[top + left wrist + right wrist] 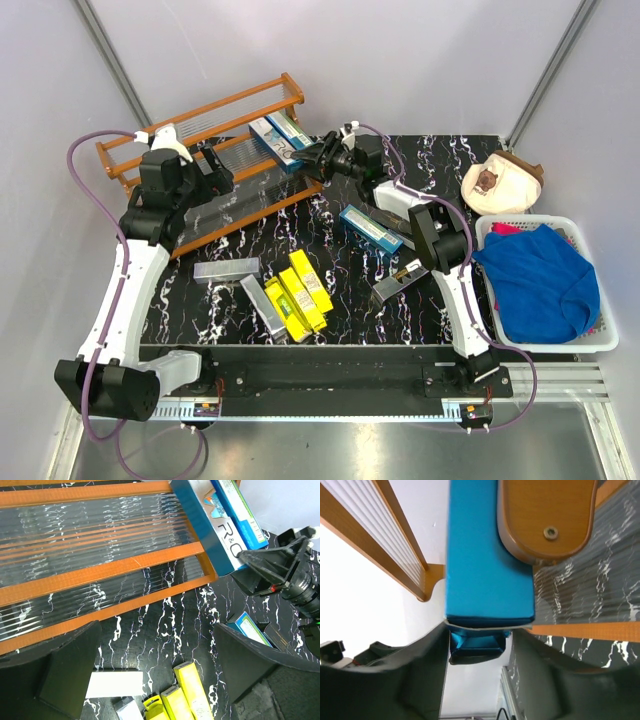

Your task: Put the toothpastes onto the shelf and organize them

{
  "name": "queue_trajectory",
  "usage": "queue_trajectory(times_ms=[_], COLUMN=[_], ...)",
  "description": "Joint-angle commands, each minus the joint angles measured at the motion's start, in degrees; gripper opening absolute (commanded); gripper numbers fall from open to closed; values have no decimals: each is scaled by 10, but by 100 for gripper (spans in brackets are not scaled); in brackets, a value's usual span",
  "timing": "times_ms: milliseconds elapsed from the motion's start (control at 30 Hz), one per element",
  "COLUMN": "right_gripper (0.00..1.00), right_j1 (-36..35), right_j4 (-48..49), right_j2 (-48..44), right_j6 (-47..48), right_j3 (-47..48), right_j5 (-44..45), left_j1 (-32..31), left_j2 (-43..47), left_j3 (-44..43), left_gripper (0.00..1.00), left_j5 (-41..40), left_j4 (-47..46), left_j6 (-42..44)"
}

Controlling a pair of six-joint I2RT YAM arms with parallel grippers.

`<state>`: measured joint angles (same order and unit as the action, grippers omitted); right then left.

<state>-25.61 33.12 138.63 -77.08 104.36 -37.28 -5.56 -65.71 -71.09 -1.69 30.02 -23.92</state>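
Squarely between the right jaws, blue-teal carton (487, 570) end, on shelf (547, 520).

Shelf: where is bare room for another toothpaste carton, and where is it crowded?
On the shelf the tiers lie bare left of the two blue cartons. Its right end is crowded: those cartons, one held by the right gripper.
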Motion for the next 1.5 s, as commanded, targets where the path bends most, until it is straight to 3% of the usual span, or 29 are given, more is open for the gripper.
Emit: queue_trajectory(times_ms=[0, 167, 233, 600, 733, 1033, 1200, 1467], right_gripper=[68, 94, 100, 100, 100, 100, 100, 99], right_j1=[7, 6, 7, 7, 9, 29, 32, 31], right_j4=[59, 43, 32, -2, -133, -328, -465, -551], right_j2=[-21, -48, -56, -119, -188, -342, -424, -521], right_j6=[3, 39, 49, 91, 160, 347, 423, 463], right_j3=[4, -4, -11, -69, -116, -258, -313, -416], right_j5=[30, 27, 27, 39, 80, 193, 279, 401], left_j1=[-1, -1, -1, -2, -1, -14, -61, -181], left_j2=[17, 19, 18, 18, 16, -1, -29, -118], left_j3=[4, 10, 10, 14, 13, 10, -1, 4], left_gripper=[99, 99, 99, 99, 99, 99, 99, 99], left_j5=[14, 14, 14, 28, 33, 62, 58, 63], left_j4=[-18, -19, -18, -19, -20, -29, -37, -110], left_j6=[4, 1, 1, -3, -2, -9, -12, -69])
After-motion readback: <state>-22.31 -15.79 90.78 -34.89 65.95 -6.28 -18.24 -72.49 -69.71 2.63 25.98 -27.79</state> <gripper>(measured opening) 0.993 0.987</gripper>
